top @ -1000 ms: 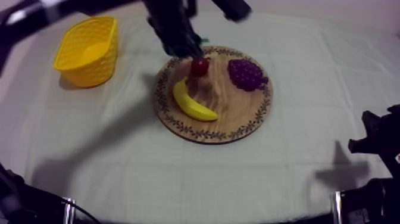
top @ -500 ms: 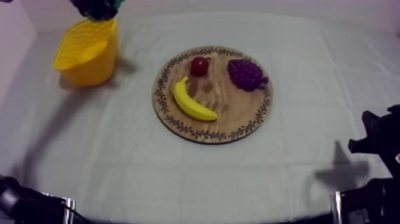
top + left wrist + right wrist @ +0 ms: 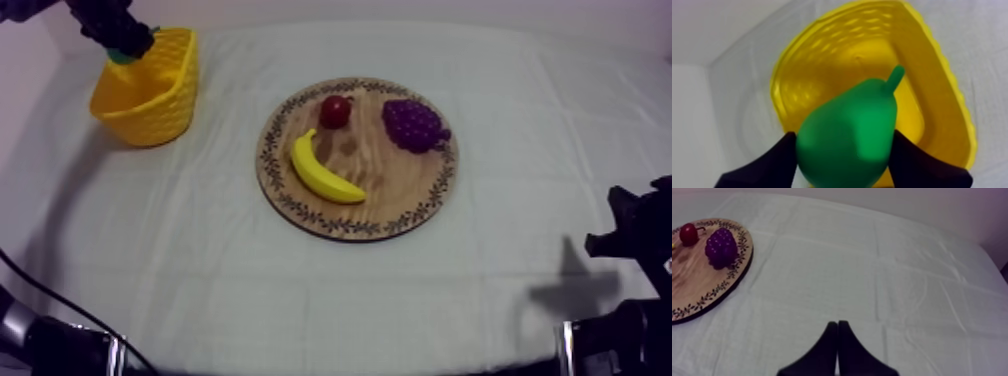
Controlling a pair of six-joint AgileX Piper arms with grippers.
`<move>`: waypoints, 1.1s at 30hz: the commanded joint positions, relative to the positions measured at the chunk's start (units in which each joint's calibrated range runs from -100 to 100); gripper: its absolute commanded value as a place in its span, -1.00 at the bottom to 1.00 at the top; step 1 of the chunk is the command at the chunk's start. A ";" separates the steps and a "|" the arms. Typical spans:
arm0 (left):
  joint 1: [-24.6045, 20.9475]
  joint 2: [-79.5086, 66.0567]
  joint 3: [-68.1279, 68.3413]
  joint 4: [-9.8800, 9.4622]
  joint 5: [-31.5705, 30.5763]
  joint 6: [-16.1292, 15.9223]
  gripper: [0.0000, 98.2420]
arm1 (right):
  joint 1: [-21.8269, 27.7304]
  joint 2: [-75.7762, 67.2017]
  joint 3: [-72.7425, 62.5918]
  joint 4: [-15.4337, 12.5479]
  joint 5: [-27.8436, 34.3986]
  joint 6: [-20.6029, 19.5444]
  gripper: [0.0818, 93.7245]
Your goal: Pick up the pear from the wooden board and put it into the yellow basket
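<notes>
carried off the board (image 3: 390, 185) within the last second; now hangs over the yellow basket (image 3: 837, 50), pear (image 3: 844, 135) clamped in the left jaws just above the opening. leaves only the release. right jaws together, idle over the bench (image 3: 872, 263).

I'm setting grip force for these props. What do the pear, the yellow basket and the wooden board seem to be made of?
The pear: likely plastic, smooth with a soft sheen and one flat green; foam is possible.
The yellow basket: moulded plastic, glossy, even colour, solid walls with a moulded weave pattern.
The wooden board: wood, matte, visible grain, with a dark leaf pattern on the rim, printed or burnt.
</notes>
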 commanded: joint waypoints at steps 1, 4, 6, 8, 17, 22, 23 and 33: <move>-0.46 2.03 0.27 0.36 -1.73 0.03 0.19 | -0.01 -0.02 0.04 0.00 -0.03 0.00 -0.99; -0.81 4.80 0.79 0.81 -3.53 0.23 0.20 | -0.01 -0.02 0.04 0.00 -0.03 0.00 -0.99; -1.08 6.48 1.24 1.27 -5.11 0.31 0.21 | -0.01 -0.02 0.04 0.00 -0.03 -0.01 -0.99; -1.24 7.90 1.82 1.63 -6.76 0.34 0.23 | -0.01 -0.02 0.04 0.00 -0.03 -0.03 -0.99; -2.15 9.27 2.50 5.29 -10.37 -3.83 0.68 | -0.01 -0.02 0.04 0.00 -0.03 0.00 -0.99; -3.05 6.77 3.49 7.90 -11.49 -5.27 0.58 | -0.01 -0.02 0.04 0.00 -0.03 0.00 -0.99; -3.12 5.79 4.34 8.24 -12.27 -5.07 0.43 | -0.01 -0.02 0.04 0.00 -0.03 0.00 -0.99; -3.38 -17.09 28.32 10.99 -30.31 -4.82 -0.95 | -0.01 -0.02 0.04 0.00 -0.03 -0.03 -0.99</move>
